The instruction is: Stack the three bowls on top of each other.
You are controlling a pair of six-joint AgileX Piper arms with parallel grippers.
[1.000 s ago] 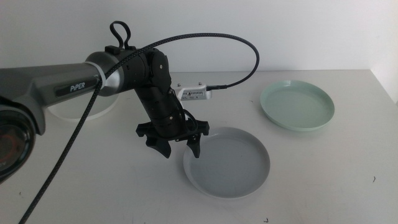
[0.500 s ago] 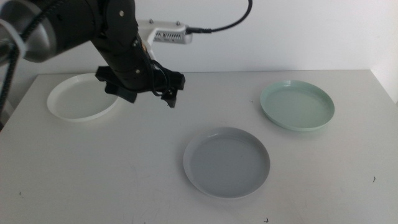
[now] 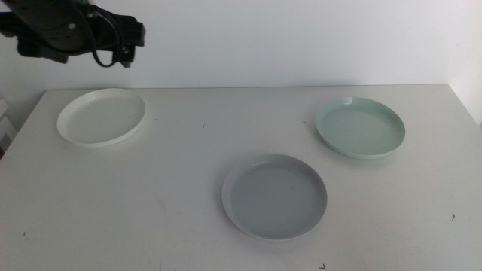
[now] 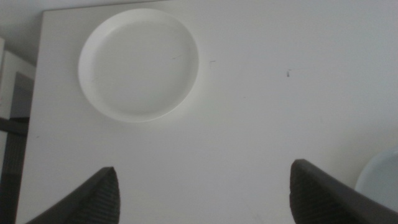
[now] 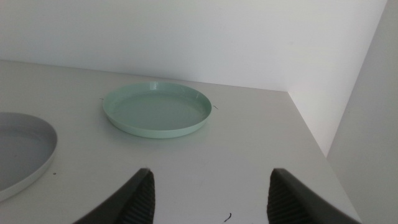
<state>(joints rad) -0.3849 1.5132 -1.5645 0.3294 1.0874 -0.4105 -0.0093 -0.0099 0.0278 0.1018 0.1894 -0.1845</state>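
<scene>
Three bowls lie apart on the white table. The white bowl (image 3: 102, 117) is at the back left, the grey-blue bowl (image 3: 275, 196) near the front centre, and the mint green bowl (image 3: 360, 128) at the back right. My left gripper (image 3: 79, 45) hangs high over the back-left corner, open and empty, above the white bowl (image 4: 138, 62). The left gripper (image 4: 205, 199) shows its jaws spread wide, with the grey-blue bowl's rim (image 4: 382, 180) at the frame's edge. My right gripper (image 5: 211, 196) is out of the middle view. It is open and empty, low over the table, facing the mint green bowl (image 5: 157, 110).
A white wall (image 3: 301, 38) runs behind the table (image 3: 173, 188), and a side wall (image 5: 367, 112) closes in by the table's right edge. The table's left edge (image 4: 34, 124) drops off beside the white bowl.
The left arm has risen from beside the grey-blue bowl and pulled back to the upper left, above the white bowl. Its jaws stayed open and the bowls did not move.
</scene>
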